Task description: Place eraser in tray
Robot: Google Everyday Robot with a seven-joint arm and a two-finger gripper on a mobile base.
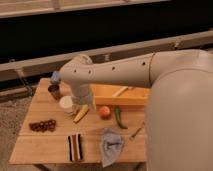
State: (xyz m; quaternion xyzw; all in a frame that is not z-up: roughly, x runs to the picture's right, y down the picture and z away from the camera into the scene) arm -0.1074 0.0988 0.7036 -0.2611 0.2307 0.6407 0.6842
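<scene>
A striped black, white and orange eraser [75,146] lies flat near the front edge of the wooden table [35,145]. The yellow tray [120,96] stands at the back right of the table, with a pale utensil lying in it. My arm reaches in from the right and bends down at the table's back left. The gripper [80,106] hangs there high above a yellow banana-like item [81,115], well behind the eraser and left of the tray. The arm partly hides it.
A white bowl [66,104], a dark cup [54,91] and a blue object [55,76] stand at the back left. Dark grapes [42,125] lie left. An orange fruit [104,111], a green pepper [118,118], a grey cloth [110,145] and a small utensil [136,132] lie right.
</scene>
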